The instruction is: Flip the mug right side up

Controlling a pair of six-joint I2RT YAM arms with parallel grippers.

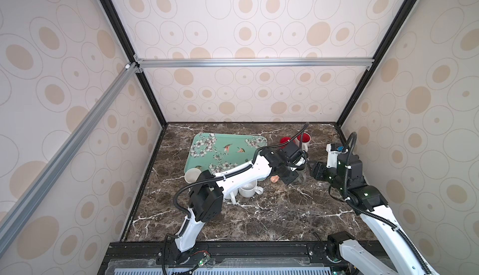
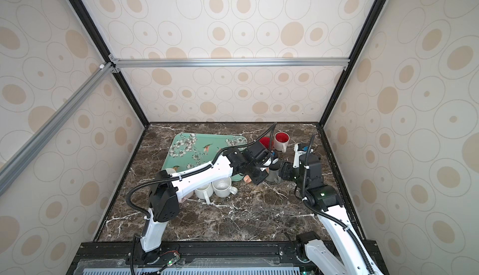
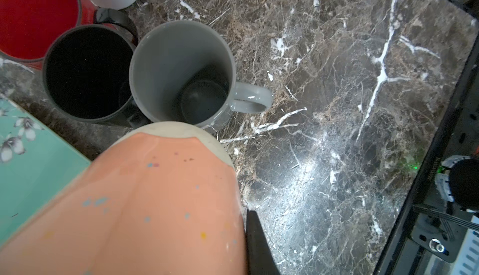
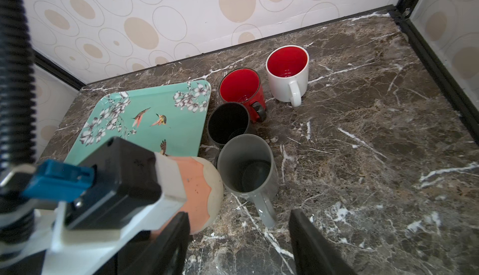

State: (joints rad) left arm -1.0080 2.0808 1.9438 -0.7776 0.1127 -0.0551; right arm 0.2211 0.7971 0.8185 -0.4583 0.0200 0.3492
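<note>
Peach mug (image 3: 155, 209), base outward, looms before an upright grey mug (image 3: 176, 61).

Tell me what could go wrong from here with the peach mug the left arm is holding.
1. The peach speckled ceramic mug is held tilted in the shut left jaws, its beige base close beside the grey ceramic mug; lowering it could knock that or the black mug.
2. The open right jaws sit near the grey mug's handle and may bump it.

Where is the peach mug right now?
The peach mug is near mid-table in both top views, tilted in the left gripper, between the teal tray and grey mug.
</note>
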